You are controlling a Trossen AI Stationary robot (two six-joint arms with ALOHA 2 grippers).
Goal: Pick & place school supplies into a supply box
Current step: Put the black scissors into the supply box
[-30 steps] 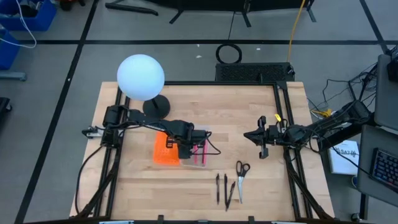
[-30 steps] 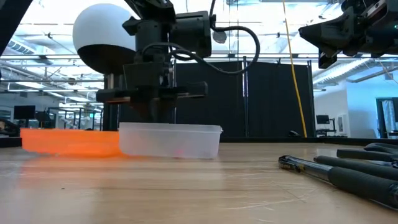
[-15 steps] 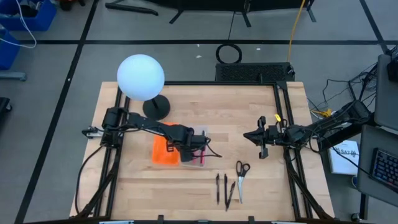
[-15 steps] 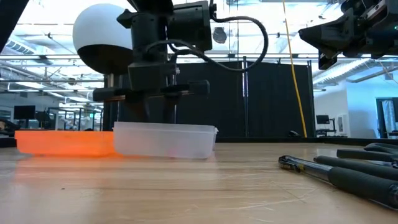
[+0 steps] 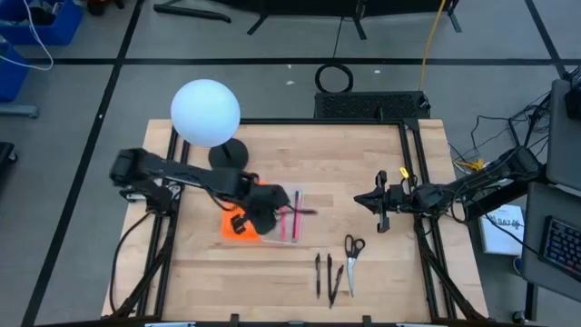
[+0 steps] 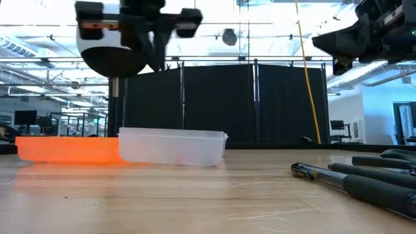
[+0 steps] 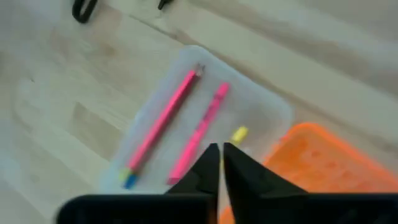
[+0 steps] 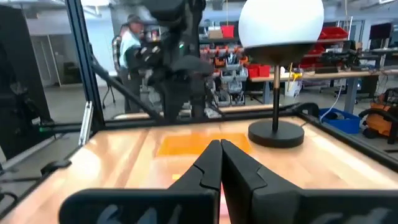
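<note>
The clear supply box (image 5: 289, 218) lies on the table beside the orange tray (image 5: 238, 221). Two pink pens (image 7: 186, 127) and the yellow end of another (image 7: 239, 133) lie in the clear supply box (image 7: 249, 106). My left gripper (image 7: 217, 163) is shut and empty, raised above the near ends of the two trays (image 6: 155, 60). Black-handled scissors (image 5: 353, 247) and dark pens (image 5: 325, 274) lie on the wood near the front edge. My right gripper (image 5: 382, 207) waits shut and empty above the table's right side.
A lamp with a white globe (image 5: 206, 113) and a round black base (image 5: 229, 156) stands at the far left. In the low view the dark pens (image 6: 354, 179) lie close by at the right. A person (image 8: 132, 43) shows in the room beyond the table.
My left gripper has risen from just over the clear box to well above it. The pens stay in the box.
</note>
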